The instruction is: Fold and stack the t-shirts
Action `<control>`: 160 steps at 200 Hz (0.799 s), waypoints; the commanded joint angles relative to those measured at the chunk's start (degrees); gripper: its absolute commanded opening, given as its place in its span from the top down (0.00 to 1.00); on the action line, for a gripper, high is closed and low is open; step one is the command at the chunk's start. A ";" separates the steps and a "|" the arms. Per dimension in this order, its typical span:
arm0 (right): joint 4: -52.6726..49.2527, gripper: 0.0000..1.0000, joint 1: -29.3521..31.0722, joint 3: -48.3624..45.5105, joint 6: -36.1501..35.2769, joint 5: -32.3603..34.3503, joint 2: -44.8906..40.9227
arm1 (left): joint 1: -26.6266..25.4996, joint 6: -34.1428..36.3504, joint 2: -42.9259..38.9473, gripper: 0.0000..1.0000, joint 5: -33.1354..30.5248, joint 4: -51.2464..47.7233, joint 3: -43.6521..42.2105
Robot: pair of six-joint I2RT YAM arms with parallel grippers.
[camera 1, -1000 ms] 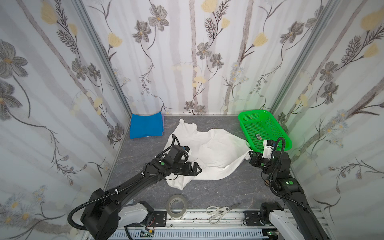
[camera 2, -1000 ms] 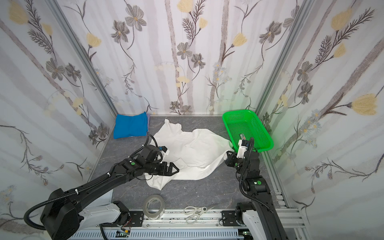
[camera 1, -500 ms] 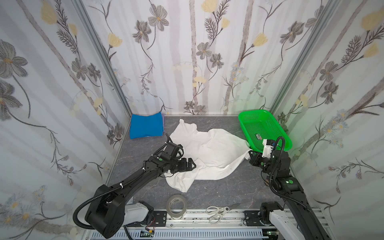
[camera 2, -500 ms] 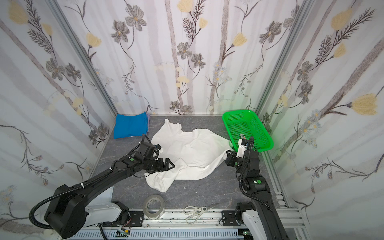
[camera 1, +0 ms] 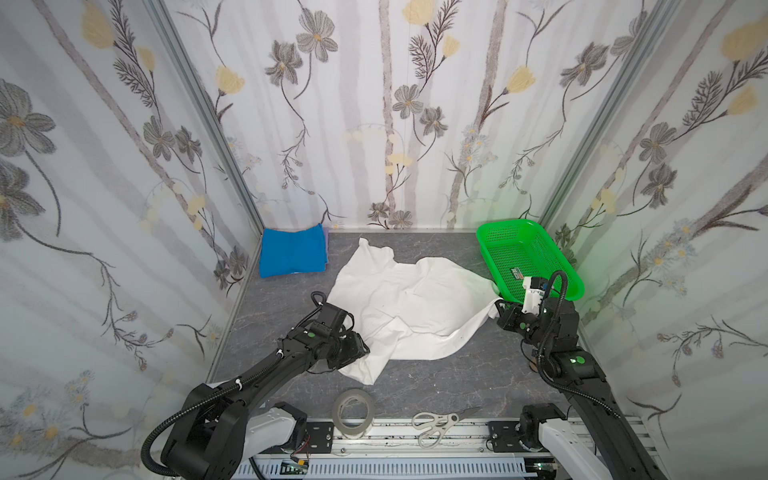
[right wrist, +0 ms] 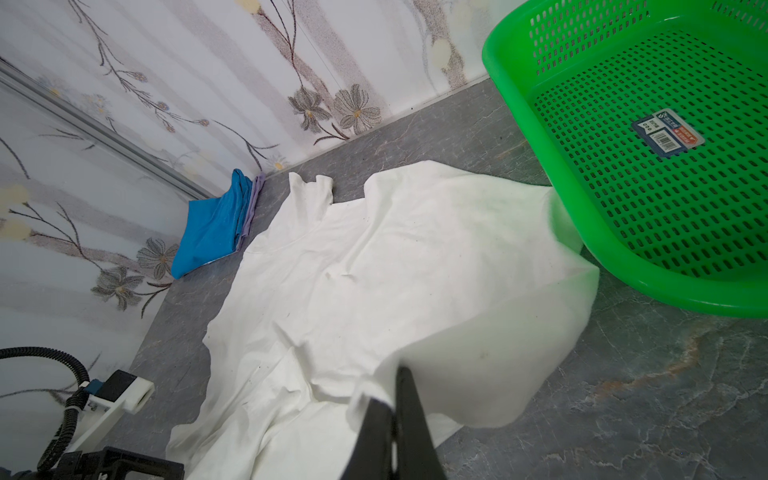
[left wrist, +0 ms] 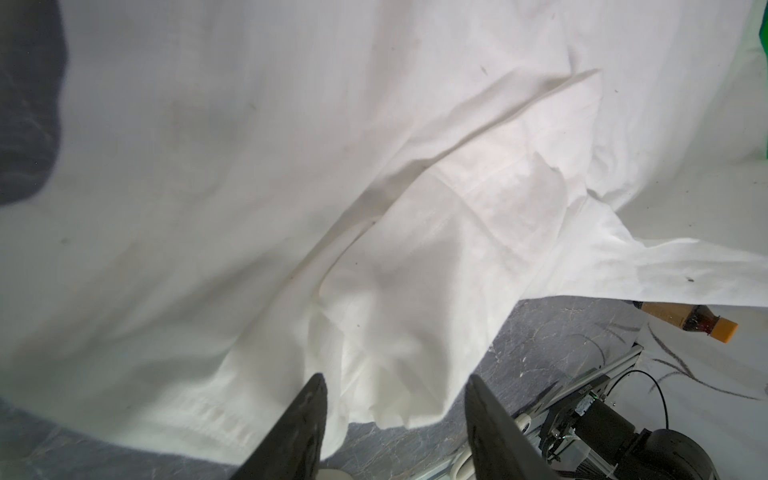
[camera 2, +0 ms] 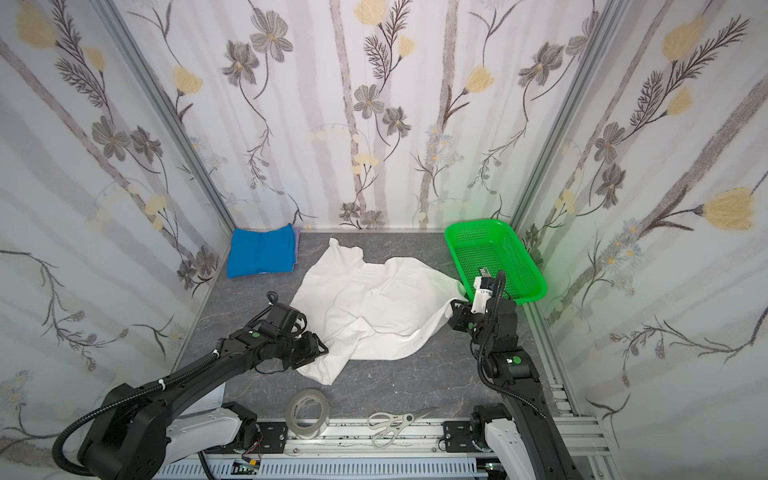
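A white t-shirt [camera 1: 407, 303] [camera 2: 374, 299] lies crumpled and spread in the middle of the grey table, with no print showing. My left gripper [camera 1: 360, 352] [camera 2: 318, 352] is at its near left corner. In the left wrist view that gripper [left wrist: 395, 376] has its jaws apart, and a folded corner of the white t-shirt [left wrist: 399, 374] hangs between them unpinched. My right gripper [camera 1: 498, 309] [right wrist: 390, 386] is shut on the shirt's right edge and holds it lifted off the table. A folded blue t-shirt [camera 1: 293, 251] [right wrist: 212, 224] lies in the far left corner.
A green mesh basket [camera 1: 486, 241] [right wrist: 498, 83] stands at the far right with a label in it. A tape roll [camera 1: 352, 409] and white scissors [camera 1: 440, 419] lie at the front edge. A small brown bottle [left wrist: 681, 320] lies near the right arm. Walls close in three sides.
My left gripper has shifted a little to the left and toward the front, at the shirt's near left corner. The right arm has not moved.
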 commanded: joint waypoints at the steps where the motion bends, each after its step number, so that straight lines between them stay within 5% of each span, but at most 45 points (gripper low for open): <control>1: 1.74 1.00 0.13 -0.02 -0.05 0.15 -0.45 | 0.22 -2.33 1.05 0.45 -0.83 5.37 -1.32; 90: 0.65 1.00 0.11 -1.04 0.04 1.00 -2.75 | 1.82 -2.22 3.40 0.53 -3.43 11.12 -3.42; 160: 0.67 1.00 0.06 -1.07 0.04 0.95 -2.80 | 2.90 -2.52 4.64 0.45 -3.45 13.04 -5.54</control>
